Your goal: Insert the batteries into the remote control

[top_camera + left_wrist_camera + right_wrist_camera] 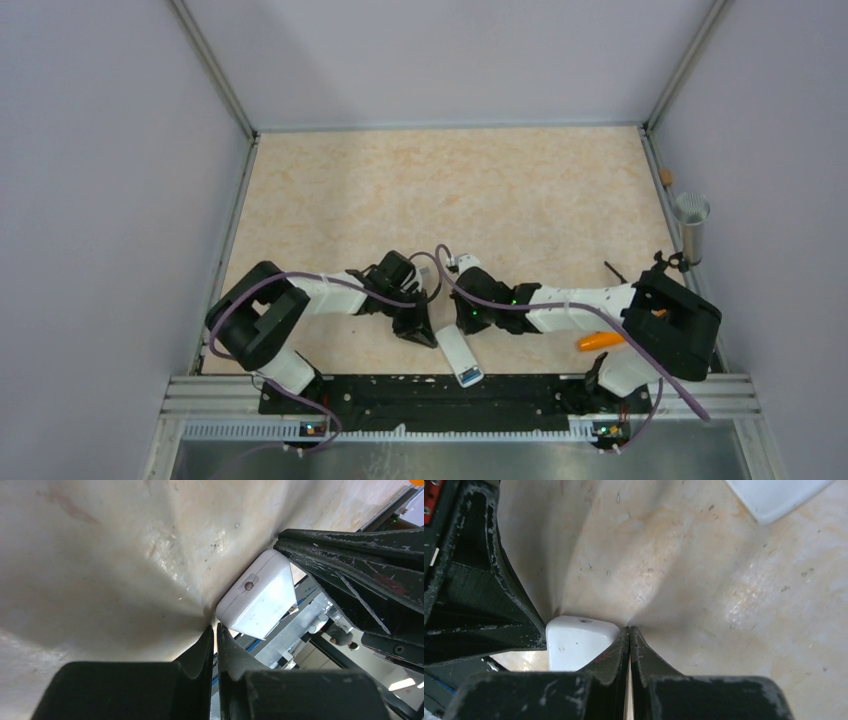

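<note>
I'm reaching both arms in low toward the middle of the near table point(400, 200) edge, left arm coming from the left and right arm from the right, wrists pitched down to the surface. I'm holding the left gripper point(216, 630) pressed together with nothing between its fingers. Same on the right gripper point(629, 631): fingers flat against each other, empty. The remote point(458, 355) is lying across the table's near edge, its near end sticking out over the front rail point(400, 392), its far end sitting between the two grippers, each set of tips right beside it. A blue patch point(470, 377) is showing at its near end; can't tell if that's a battery. An orange object point(600, 340) is lying by my right arm.
</note>
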Motion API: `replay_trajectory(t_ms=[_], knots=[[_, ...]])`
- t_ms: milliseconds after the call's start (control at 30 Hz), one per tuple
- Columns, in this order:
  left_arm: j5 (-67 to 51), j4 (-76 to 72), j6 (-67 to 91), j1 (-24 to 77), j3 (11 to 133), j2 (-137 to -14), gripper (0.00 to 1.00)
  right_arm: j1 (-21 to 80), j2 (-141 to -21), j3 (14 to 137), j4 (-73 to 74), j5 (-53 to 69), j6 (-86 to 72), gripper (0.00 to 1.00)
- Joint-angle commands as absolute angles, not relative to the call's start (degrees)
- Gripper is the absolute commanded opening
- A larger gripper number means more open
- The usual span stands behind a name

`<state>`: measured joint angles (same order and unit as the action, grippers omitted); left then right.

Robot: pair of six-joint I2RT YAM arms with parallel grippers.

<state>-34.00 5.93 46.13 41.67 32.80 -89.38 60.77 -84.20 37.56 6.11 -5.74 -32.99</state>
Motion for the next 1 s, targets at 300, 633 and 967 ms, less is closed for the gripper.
replay_trajectory(t_ms=[300, 633, 967], knots=[[-25.1, 10.9, 37.9, 33.7, 40.3, -97.1, 0.07, 54.5, -89.6, 43.7, 2.6, -0.6, -28.7, 0.00], [-23.5, 12.8, 37.3, 33.0, 36.2, -90.2, 0.13, 52.1, -82.3, 43.2, 6.5, -2.5, -26.8, 0.07], [-33.5, 7.2, 41.1, 35.3, 22.7, -74.1, 0.38, 52.2, -65.9, 34.7, 9.6, 5.5, -30.7, 0.23]])
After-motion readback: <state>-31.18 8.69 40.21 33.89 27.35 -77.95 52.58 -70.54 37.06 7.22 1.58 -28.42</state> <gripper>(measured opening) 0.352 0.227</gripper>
